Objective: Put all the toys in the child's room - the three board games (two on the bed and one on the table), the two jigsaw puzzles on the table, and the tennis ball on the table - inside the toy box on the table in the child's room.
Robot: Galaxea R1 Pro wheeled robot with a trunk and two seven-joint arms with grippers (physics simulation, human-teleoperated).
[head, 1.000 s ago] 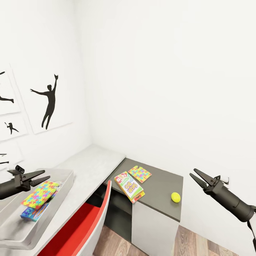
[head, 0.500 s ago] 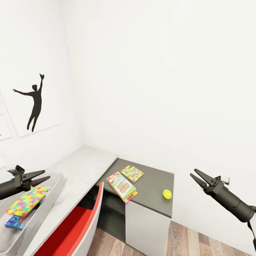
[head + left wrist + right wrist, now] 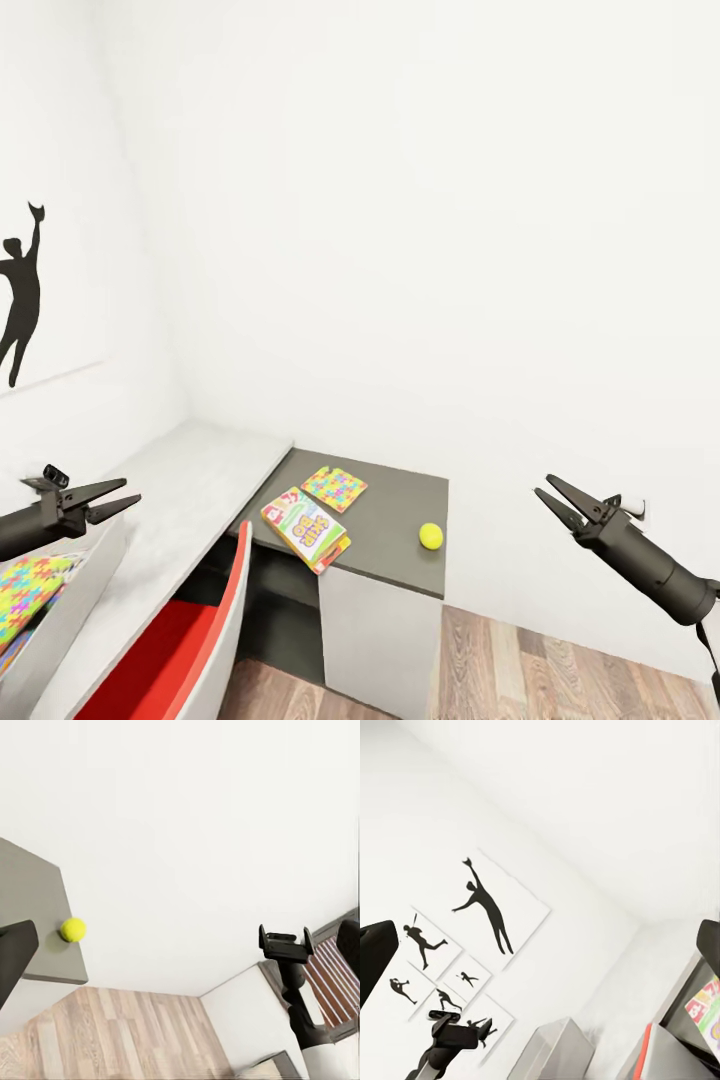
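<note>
Gaping empty: left gripper (image 3: 128, 493), right gripper (image 3: 545, 496); toy box (image 3: 75, 590) cropped.

A red chair (image 3: 175, 650) with a pale back edge is pulled up to the desk, wood floor (image 3: 560, 670) runs beneath, and what looks like a wall socket (image 3: 632, 508) is part of the right gripper's camera mount.

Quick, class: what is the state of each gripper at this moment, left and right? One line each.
Left gripper: jaws open, holding nothing.
Right gripper: jaws open, holding nothing.
</note>
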